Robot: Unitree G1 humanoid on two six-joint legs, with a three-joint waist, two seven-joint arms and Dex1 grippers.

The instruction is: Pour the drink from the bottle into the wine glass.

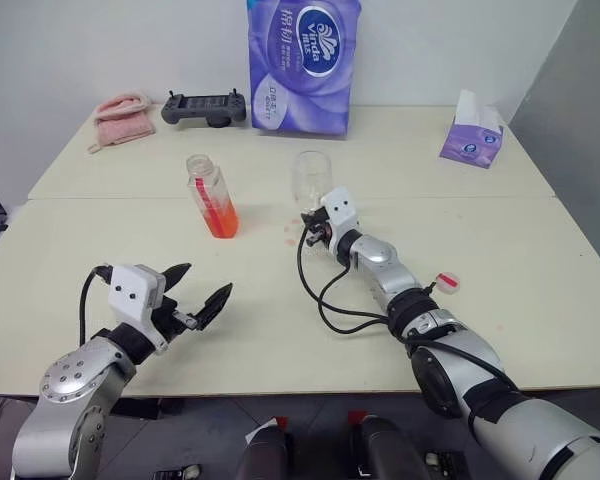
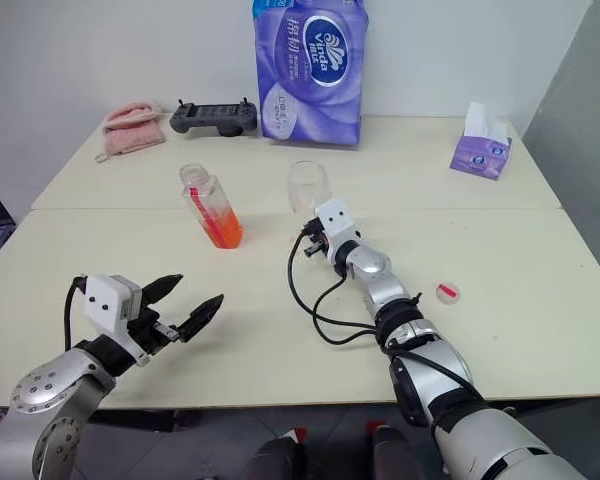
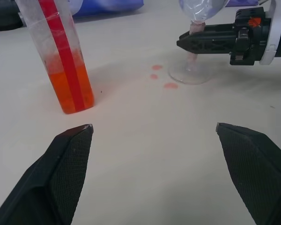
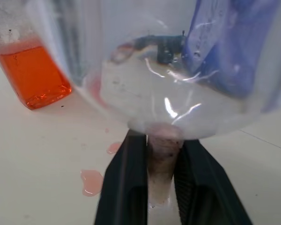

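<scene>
the right tool (image 3: 189,41) hugs the wine glass (image 1: 310,178) stem, the left tool (image 1: 202,292) gapes wide; a bump could tip the glass onto the bench (image 1: 540,260).

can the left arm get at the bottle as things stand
Probably yes. The left gripper is open and hovers over bare table just short of the bottle, which stands upright and uncapped. The right gripper sits off to the side at the wine glass stem.

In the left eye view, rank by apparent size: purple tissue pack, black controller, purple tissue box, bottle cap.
1. Tall purple plastic tissue pack
2. Black handheld controller
3. Small purple cardboard tissue box, looking close to the controller
4. Round red-and-white bottle cap, smallest though nearest the camera
</scene>
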